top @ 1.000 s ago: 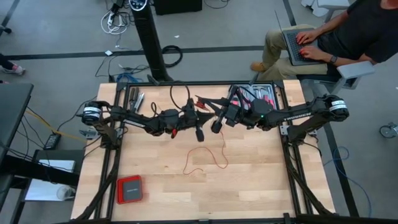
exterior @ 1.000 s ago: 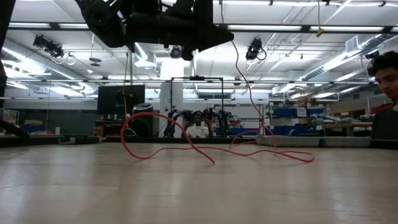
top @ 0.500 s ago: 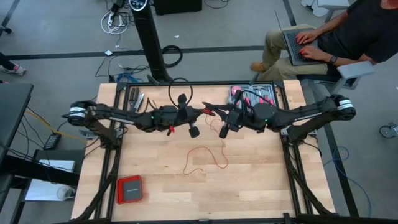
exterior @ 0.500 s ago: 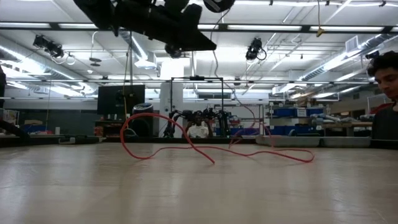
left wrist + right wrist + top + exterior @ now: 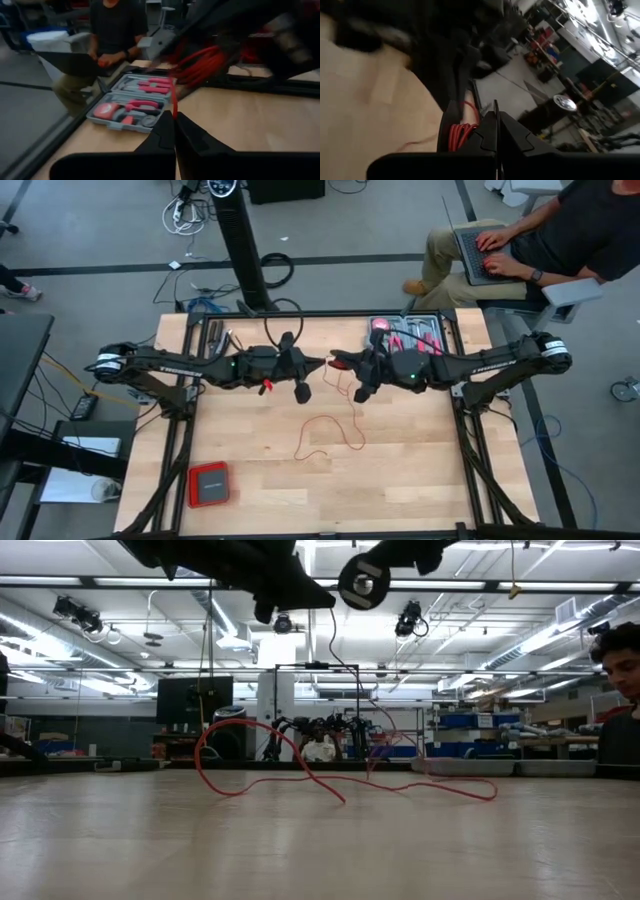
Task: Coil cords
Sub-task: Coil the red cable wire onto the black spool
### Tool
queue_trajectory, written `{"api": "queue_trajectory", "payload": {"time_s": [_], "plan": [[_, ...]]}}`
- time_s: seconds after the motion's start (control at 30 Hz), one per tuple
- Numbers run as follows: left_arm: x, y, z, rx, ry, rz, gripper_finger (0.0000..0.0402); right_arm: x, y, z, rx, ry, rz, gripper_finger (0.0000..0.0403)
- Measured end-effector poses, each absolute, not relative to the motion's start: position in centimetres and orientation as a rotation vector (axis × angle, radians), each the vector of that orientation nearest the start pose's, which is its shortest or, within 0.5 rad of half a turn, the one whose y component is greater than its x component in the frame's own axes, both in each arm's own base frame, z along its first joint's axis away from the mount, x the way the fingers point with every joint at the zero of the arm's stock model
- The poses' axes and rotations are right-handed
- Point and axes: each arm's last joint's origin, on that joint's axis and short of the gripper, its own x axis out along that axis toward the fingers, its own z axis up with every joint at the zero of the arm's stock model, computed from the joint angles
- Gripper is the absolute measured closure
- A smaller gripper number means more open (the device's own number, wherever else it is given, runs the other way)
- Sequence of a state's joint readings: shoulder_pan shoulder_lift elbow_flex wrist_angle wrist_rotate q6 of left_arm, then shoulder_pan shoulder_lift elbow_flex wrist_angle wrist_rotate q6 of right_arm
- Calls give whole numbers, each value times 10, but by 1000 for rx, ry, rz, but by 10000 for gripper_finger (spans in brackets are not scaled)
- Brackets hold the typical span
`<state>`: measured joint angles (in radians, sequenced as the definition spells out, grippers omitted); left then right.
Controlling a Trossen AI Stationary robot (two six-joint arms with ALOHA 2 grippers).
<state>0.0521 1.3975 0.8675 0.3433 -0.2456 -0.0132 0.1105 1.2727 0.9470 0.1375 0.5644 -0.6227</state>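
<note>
The thin red cord lies in loose curves on the wooden table (image 5: 335,435), also in the low view (image 5: 300,765). One strand (image 5: 333,650) rises from it to the grippers. My left gripper (image 5: 322,364) and my right gripper (image 5: 336,362) meet tip to tip high above the table's middle, both lying level. Both are shut on the cord. A small bundle of red loops (image 5: 200,65) sits at my right gripper's fingers, also in the right wrist view (image 5: 460,132). My left gripper pinches a single strand of the red cord (image 5: 174,102) between its two fingertips, coming level from the table's left. The strand runs on from the tips toward the red loops at my right gripper, clear of the table. My right gripper is shut on the cord, coming level from the table's right. No strand shows between its fingertips. The red loops (image 5: 461,131) lie beside its fingers; how they are held there I cannot tell. The rest of the cord hangs down to the table.
A grey tool tray (image 5: 410,335) stands at the far right, loose tools (image 5: 218,338) at the far left, and a flat red box (image 5: 208,483) at the near left. A person with a laptop (image 5: 500,250) sits beyond the far right corner.
Both grippers have turned a little, and the right one has sunk, until their tips meet. The hanging strand has swung toward the left with them. The cord on the table has stayed about where it was.
</note>
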Motion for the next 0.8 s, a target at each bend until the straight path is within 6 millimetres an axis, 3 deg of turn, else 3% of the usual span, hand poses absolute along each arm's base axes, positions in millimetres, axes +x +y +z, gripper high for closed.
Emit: {"api": "queue_trajectory", "payload": {"time_s": [0.4,0.63,0.8], "plan": [[313,22,284,-68,151,264,401,306,-4,293,-741,407,-424,403],[316,23,294,-19,117,267,400,322,-10,294,-764,287,-493,403],[316,23,297,-21,95,274,398,323,-18,300,-712,220,-531,403]]}}
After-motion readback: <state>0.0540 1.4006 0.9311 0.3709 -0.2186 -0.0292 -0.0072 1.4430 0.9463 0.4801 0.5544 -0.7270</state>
